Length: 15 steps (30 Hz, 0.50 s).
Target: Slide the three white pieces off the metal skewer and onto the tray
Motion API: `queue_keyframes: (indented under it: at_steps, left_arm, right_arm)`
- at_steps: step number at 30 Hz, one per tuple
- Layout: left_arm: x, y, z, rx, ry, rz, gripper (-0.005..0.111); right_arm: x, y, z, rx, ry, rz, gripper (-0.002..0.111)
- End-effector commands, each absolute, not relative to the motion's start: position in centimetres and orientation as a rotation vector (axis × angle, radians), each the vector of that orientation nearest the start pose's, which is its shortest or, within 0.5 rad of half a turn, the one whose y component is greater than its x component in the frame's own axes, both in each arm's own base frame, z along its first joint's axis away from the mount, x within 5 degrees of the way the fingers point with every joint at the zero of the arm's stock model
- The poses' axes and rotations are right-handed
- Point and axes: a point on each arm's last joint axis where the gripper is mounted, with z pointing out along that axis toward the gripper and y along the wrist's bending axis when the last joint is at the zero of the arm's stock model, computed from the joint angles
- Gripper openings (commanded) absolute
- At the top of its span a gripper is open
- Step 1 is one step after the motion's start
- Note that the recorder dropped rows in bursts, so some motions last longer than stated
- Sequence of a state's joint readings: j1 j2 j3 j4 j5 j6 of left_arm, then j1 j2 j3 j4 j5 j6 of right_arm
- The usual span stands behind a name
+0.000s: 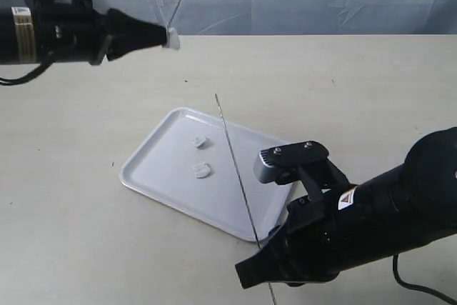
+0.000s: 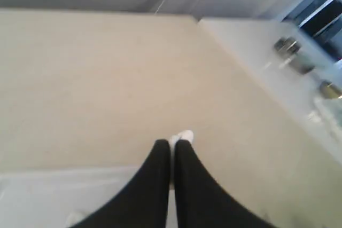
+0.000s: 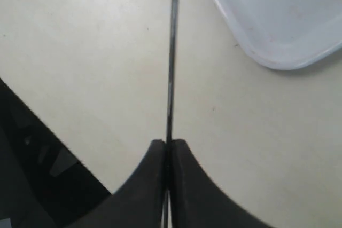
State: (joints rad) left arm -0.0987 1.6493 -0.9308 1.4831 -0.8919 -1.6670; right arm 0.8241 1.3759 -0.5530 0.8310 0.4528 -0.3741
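Note:
The white tray (image 1: 164,176) lies mid-table with two white pieces (image 1: 201,141) (image 1: 202,170) resting on it. My right gripper (image 1: 250,273), near the table's front edge, is shut on the metal skewer (image 1: 232,156), which slants up over the tray with a bare tip. In the right wrist view the skewer (image 3: 171,68) runs straight out from between the right gripper (image 3: 168,143) fingers. My left gripper (image 1: 168,38) is raised at the back left, away from the skewer, shut on a third white piece (image 1: 172,38). That piece (image 2: 183,136) pokes out past the left gripper (image 2: 172,143) fingertips in the left wrist view.
A corner of the tray (image 3: 278,20) shows beside the skewer in the right wrist view. A grey backdrop hangs behind the table's far edge (image 1: 321,33). A paler surface with metal fittings (image 2: 291,54) lies beyond the table in the left wrist view.

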Motion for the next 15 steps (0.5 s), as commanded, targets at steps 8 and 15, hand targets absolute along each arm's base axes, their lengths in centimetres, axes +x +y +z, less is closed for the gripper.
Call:
queue_keyframes:
  at_steps: [8, 15]
  left_arm:
    - [31.1, -13.6, 16.0, 0.480, 2.424, -1.025, 0.000]
    - [31.3, -14.1, 12.8, 0.449, 2.522, -0.981, 0.000]
  right_arm:
    - [16.7, 18.2, 20.4, -0.579, 2.623, 0.801, -0.001]
    - [19.2, 18.2, 22.8, -0.597, 2.591, 0.738, -0.001]
